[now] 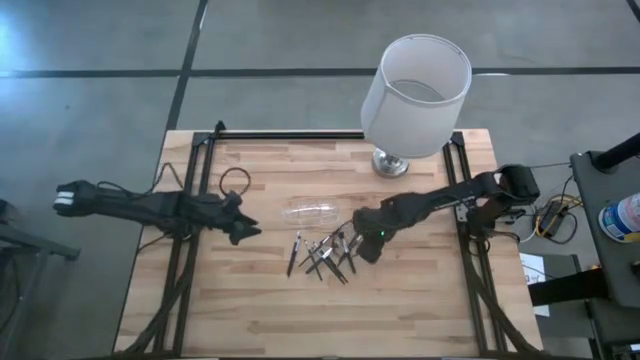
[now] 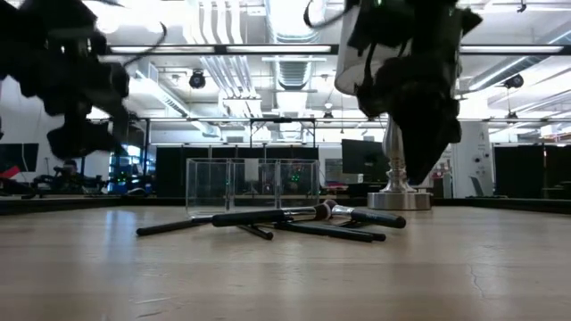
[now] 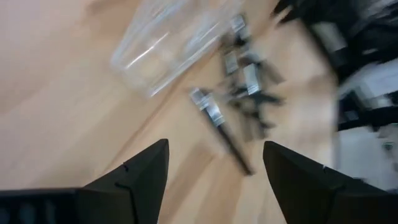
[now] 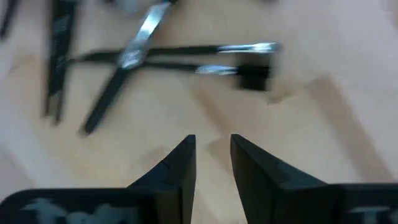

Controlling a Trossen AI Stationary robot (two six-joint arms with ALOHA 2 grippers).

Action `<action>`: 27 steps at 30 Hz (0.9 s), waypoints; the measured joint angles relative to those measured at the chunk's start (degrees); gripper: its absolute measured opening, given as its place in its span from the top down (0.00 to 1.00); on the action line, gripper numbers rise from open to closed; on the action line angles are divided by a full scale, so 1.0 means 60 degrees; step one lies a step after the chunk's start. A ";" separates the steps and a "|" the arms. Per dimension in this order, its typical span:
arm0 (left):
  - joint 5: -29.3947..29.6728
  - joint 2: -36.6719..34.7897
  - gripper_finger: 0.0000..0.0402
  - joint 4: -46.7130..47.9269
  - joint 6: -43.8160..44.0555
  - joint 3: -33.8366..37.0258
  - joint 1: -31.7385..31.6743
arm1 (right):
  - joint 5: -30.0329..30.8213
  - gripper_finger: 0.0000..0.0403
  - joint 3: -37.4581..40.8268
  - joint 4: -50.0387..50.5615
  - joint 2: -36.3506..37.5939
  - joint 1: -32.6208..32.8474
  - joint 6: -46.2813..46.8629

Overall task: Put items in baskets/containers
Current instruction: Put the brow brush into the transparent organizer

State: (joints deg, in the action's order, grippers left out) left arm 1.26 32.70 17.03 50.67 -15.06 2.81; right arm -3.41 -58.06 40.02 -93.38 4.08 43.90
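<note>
Several thin brushes (image 1: pixel 325 255) with black handles and silvery collars lie crossed in a loose pile on the wooden table, also seen in the low view (image 2: pixel 285 218). The clear plastic tray (image 1: pixel 312 212) stands just beyond them, toward the far edge (image 2: pixel 254 183). My right gripper (image 1: pixel 365 250) hovers at the pile's right end, fingers only narrowly open, with brushes (image 4: pixel 180 56) ahead of it (image 4: pixel 211 144). My left gripper (image 1: pixel 245 230) is part open left of the pile, above the table (image 3: pixel 214 165), facing the tray (image 3: pixel 168 43) and brushes (image 3: pixel 245 87).
A white drum-shaded lamp (image 1: pixel 415 95) stands on a metal foot at the table's far right (image 2: pixel 399 196). A black cable loop (image 1: pixel 235 182) lies near the left arm. Bare wood stretches along the near side (image 1: pixel 320 320).
</note>
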 joint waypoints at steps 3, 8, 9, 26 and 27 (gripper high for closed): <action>0.0228 0.0209 0.37 -0.0030 0.0068 0.0066 0.0000 | -0.0622 0.79 0.0332 -0.0840 0.0173 -0.0422 -0.0189; 0.0249 0.0384 0.37 -0.0076 0.0088 0.0042 -0.0004 | -0.0720 0.79 0.0211 -0.1178 -0.0065 -0.0267 -0.2941; 0.0263 0.0385 0.37 -0.0077 0.0088 0.0042 -0.0004 | -0.0724 0.79 0.0155 -0.1167 -0.0163 -0.0213 -0.3807; 0.0309 0.0775 0.37 -0.0074 0.0266 0.0052 -0.0011 | -0.0008 0.79 -0.1384 -0.0199 -0.2258 -0.0204 -1.0232; 0.0309 0.0792 0.37 -0.0079 0.0307 0.0052 -0.0011 | 0.0097 0.79 -0.1420 -0.0202 -0.2278 -0.0201 -1.0250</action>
State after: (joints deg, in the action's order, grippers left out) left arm 3.11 37.45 16.56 52.51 -14.74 2.74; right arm -2.82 -66.57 38.81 -107.04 2.87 -17.60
